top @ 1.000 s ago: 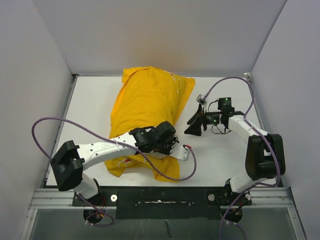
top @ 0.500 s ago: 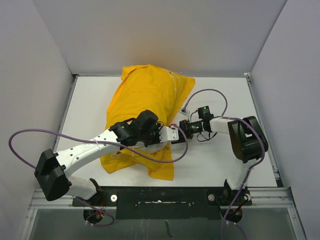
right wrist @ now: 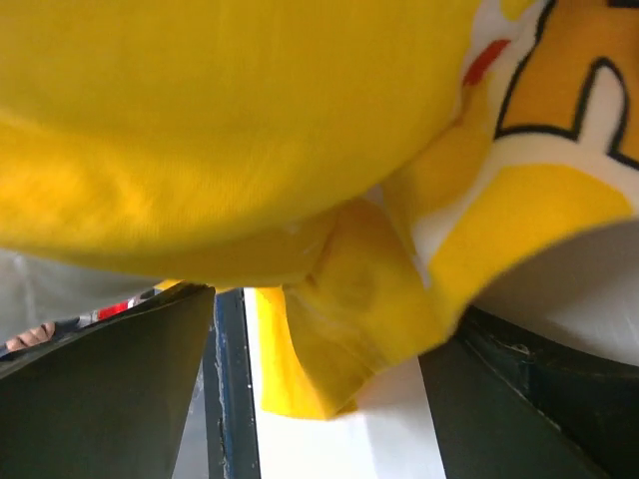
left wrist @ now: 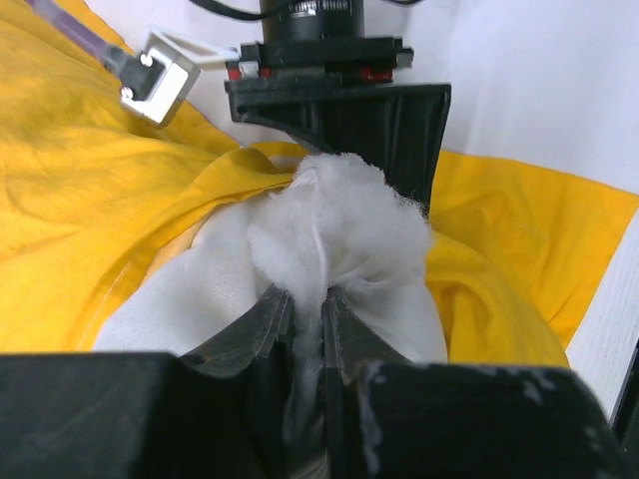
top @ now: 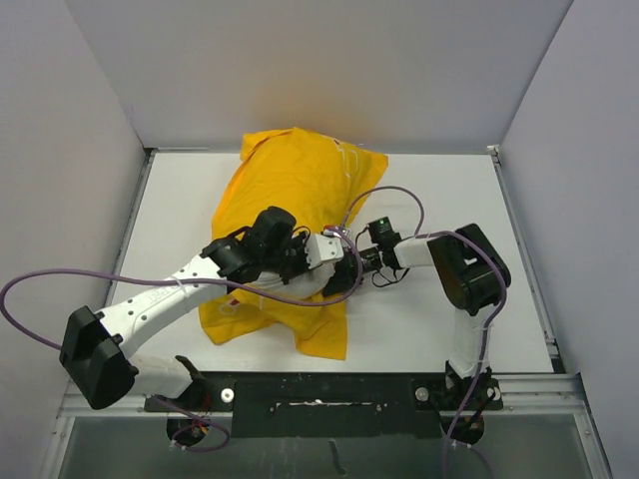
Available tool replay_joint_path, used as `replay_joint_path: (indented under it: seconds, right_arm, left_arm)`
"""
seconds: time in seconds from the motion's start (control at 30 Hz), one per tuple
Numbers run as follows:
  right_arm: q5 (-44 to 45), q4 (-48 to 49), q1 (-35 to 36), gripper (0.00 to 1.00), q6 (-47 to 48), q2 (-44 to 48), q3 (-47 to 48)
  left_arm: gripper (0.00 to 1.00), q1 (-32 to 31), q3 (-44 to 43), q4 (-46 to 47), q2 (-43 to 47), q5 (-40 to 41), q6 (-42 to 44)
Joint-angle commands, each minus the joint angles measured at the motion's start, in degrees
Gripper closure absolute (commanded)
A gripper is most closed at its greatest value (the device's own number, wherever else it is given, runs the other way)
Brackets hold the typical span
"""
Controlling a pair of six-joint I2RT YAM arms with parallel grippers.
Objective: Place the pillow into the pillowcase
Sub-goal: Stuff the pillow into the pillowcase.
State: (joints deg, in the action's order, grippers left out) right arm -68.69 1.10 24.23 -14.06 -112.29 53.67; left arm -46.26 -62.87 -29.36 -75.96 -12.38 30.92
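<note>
**Left wrist:** The left end effector (left wrist: 308, 311) is pinched shut on a tuft of the pillow (left wrist: 344, 225). The tuft bunches up white just ahead of its tips. The pillowcase (left wrist: 90, 190) lies folded back on both sides of the tips, so this end of the pillow pokes out of the mouth. The right end effector (left wrist: 344, 120) faces it from just beyond the tuft. The pillow looks light and very soft. A pinch gathers only a fold, so I judge it better pushed in than dragged.

**Right wrist:** The jaws stand wide apart. A yellow hem of the pillowcase hangs between them, not clamped. The cloth is thin and limp and will sag unless it is taken at the hem itself.

**Top external:** Both end effectors meet at the near right edge of the pillowcase on the tabletop (top: 439, 190). Most of the pillow appears to sit inside, beyond them.
</note>
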Motion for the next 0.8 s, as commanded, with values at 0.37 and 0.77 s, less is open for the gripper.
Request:
replay_joint_path:
  seconds: [0.37, 0.77]
  right_arm:
    - [-5.9, -20.65, -6.75, 1.0, 18.92, 4.59, 7.08]
    - [14.72, -59.97, -22.09, 1.0, 58.31, 23.23, 16.15]
  left_arm:
    - [1.0, 4.81, 0.4, 8.28, 4.47, -6.36, -3.84]
    - [1.0, 3.06, -3.45, 16.41, -4.07, -15.25, -13.7]
